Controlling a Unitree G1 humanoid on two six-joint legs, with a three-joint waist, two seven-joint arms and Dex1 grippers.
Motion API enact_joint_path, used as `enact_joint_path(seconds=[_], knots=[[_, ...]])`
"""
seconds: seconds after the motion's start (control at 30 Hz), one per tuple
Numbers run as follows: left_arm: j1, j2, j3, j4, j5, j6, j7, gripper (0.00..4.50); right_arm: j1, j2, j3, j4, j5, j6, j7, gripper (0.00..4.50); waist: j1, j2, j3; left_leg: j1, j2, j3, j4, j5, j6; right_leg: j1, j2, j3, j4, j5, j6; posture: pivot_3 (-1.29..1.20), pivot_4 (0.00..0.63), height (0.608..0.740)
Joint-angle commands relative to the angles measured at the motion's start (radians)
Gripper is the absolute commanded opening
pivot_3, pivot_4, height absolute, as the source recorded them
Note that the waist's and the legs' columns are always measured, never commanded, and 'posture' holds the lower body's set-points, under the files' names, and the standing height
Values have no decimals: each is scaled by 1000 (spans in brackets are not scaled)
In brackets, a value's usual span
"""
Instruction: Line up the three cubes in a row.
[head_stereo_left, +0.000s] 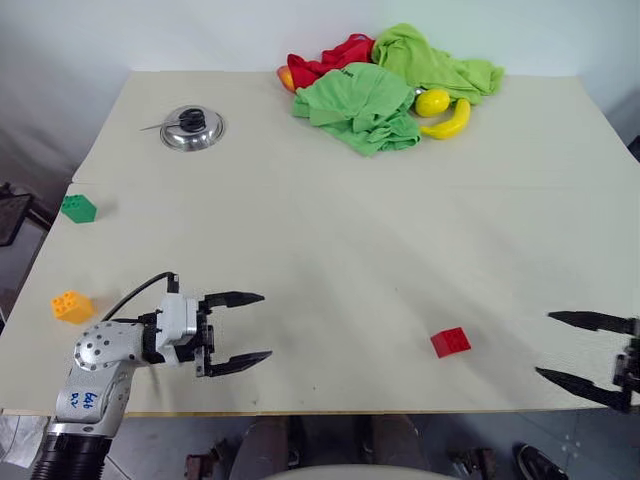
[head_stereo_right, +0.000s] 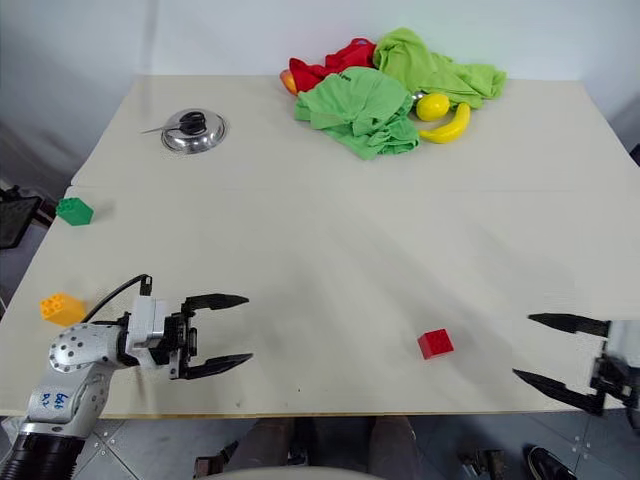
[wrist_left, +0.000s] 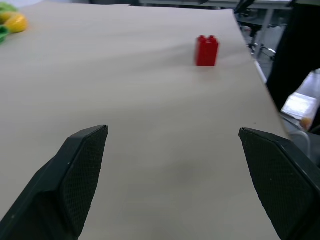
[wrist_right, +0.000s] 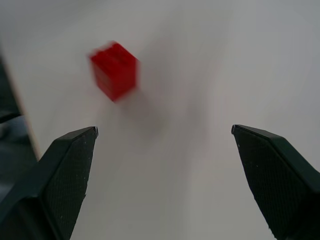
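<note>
We see a wide beige table (head_stereo_left: 330, 230). Our left gripper (head_stereo_left: 252, 327) and right gripper (head_stereo_left: 560, 345) gape wide, empty. The small red studded plastic cube (head_stereo_left: 450, 342) lies between them; the green cube (head_stereo_left: 78, 208) and orange-yellow cube (head_stereo_left: 71, 305) sit apart at the left edge.

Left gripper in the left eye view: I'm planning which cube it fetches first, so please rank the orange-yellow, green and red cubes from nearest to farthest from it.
From the left gripper, open near the table's front edge:
1. Orange-yellow cube, just behind its wrist, at the table's left edge.
2. Red cube, off to the right, near the front edge.
3. Green cube, farther back along the left edge.
Red and green are close to call.
</note>
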Motion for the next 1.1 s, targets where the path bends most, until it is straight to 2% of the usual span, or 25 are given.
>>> enact_joint_path(seconds=[0.03, 0.17, 0.33, 0.43, 0.7, 0.87, 1.1], knots=[[5, 5, 4, -33, -5, -8, 2, 4468, -91, -35, 111, -102, -2, 87, -6, 4500, 4, 0, 0, 0, 1, -1, 0, 0, -1, 0, 0, 1, 1, 0, -1, 0, 150, 740], [6, -3, -2, -48, 2, -15, 14, 4468, -201, -53, 251, -120, -65, 145, -12, 4500, 13, 1, 1, -2, 3, -5, 1, -1, -3, 0, -1, 1, 0, 0, -5, 0, 150, 740], [-8, -7, -11, -45, 15, -26, 22, 4468, -305, -66, 390, -26, -170, 104, 50, 4500, 26, 1, 1, -3, 2, -4, 2, -3, -3, 0, 4, -6, 3, -1, -6, 0, 150, 740], [-18, 0, -12, -41, 13, -25, 16, 4500, -365, -49, 438, 32, -206, 50, 66, 3926, 28, 1, 1, -4, 1, -4, 2, -3, -2, 0, 4, -8, 3, -1, -6, 0, 150, 740], [5, -10, 8, -41, 17, -52, 50, 4500, -423, -15, 454, 39, -152, 70, 66, 1463, 27, 1, 1, -3, 1, -4, 3, -3, -1, 1, 4, -8, 3, -1, -5, 0, 150, 740], [22, -16, 22, -44, 7, -47, 85, 4500, -552, 16, 453, 83, -137, 150, 5, 1465, 24, 1, 1, -3, 1, -4, 4, -3, -1, 1, 4, -8, 4, -1, -5, 0, 150, 740], [-20, -17, 12, -3, 19, -55, 78, 4500, -813, 87, 559, 325, -253, 58, 67, 1465, 6, 1, 1, -4, 2, -4, 5, -3, -2, 1, 5, -9, 4, -1, -6, 0, 150, 740]])
